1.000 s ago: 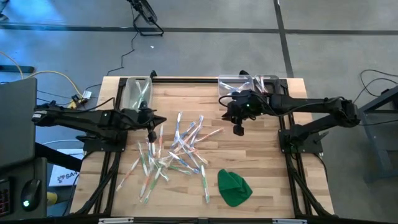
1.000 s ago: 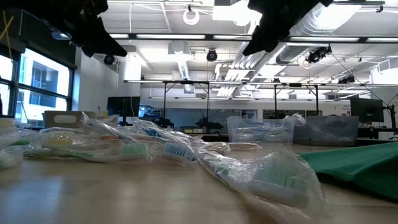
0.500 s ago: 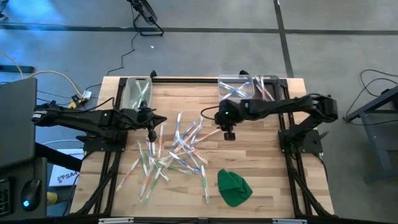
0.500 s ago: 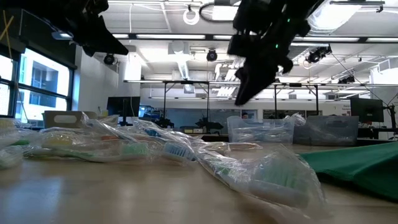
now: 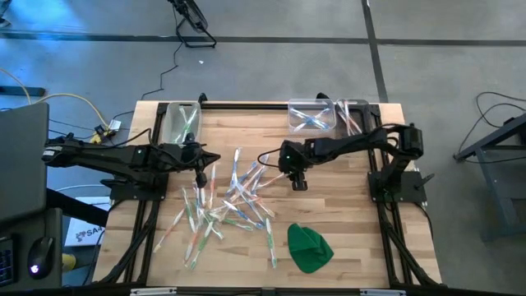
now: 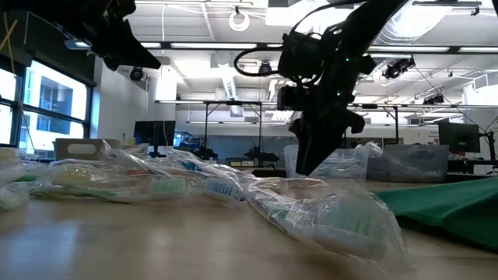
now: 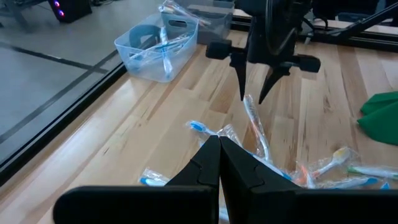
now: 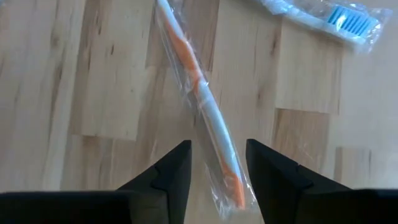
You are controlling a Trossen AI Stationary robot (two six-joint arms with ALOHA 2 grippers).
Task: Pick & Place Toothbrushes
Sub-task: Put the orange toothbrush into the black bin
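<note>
Several toothbrushes [image 5: 230,201] in clear wrappers lie scattered flat on the middle of the wooden table. At the pile's right edge lies one with orange accents [image 8: 202,106]. My right gripper [image 5: 297,182] is open and points steeply down over that brush's end. Its fingers stand on either side of the wrapper in the right wrist view, and also show in the left wrist view [image 7: 256,93]. I see no touch. My left gripper [image 7: 219,162] is shut and empty, held above the pile's left side [image 5: 201,177].
A clear bin [image 5: 182,122] with a few toothbrushes stands at the far left, and two clear bins [image 5: 316,115] stand at the far right. A green cloth lump [image 5: 309,247] lies near the front edge, right of the pile. A blue-bristled toothbrush [image 8: 323,18] lies close by.
My right gripper has come down from well above the table toward the pile's right edge, shifting toward the table's left, and has tipped to point more steeply down. The toothbrushes have stayed where they were.
</note>
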